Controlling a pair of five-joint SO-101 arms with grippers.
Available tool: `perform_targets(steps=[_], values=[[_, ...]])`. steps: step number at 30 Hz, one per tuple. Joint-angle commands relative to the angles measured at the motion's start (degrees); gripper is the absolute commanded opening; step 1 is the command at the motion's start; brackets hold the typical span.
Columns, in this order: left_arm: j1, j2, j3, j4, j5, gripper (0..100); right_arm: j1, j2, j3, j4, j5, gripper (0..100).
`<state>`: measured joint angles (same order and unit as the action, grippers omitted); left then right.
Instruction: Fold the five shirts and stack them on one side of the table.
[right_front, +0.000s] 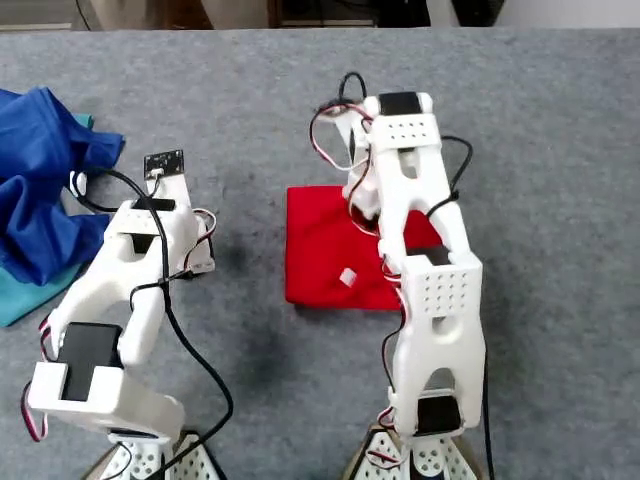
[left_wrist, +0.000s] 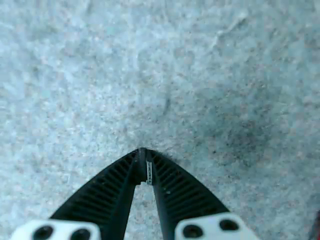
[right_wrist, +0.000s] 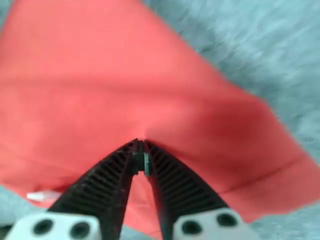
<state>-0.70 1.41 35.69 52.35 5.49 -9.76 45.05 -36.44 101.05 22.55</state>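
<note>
A folded red shirt lies as a rectangle near the middle of the grey table, with a small white tag on it. My right gripper is shut, and its tips rest against the red shirt. In the high view the right arm stretches over that shirt's right part. My left gripper is shut with nothing in it, tips down over bare grey carpet. The left arm stands between the red shirt and a crumpled blue shirt at the left edge.
A teal shirt lies under the blue one at the left edge. The grey carpet covers the table, with open room at the right and at the back. Cables loop from both arms.
</note>
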Motion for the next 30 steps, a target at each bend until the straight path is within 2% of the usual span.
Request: perform_targets(steps=[1,5,12,19,26,30], values=[[-0.97,-1.71,0.09,-0.88,-0.18,2,-0.48,-8.04,7.43,1.14,0.35,0.2],[-0.97,-1.71,0.09,-0.88,-0.18,2,1.54,-16.66,17.27,0.53,3.43,0.2],[-0.97,-1.71,0.09,-0.88,-0.26,2,10.95,-30.2,32.84,-2.99,9.85,0.2],[-0.97,-1.71,0.09,-0.79,-0.35,2,19.47,-33.89,46.29,-8.0,15.65,0.2],[-0.97,-1.71,0.09,-0.62,-0.26,2,30.37,-33.98,43.82,-7.12,19.34,0.2],[-0.79,-1.71,0.09,-0.62,-0.26,2,30.9,-35.74,38.02,-2.81,18.11,0.2]])
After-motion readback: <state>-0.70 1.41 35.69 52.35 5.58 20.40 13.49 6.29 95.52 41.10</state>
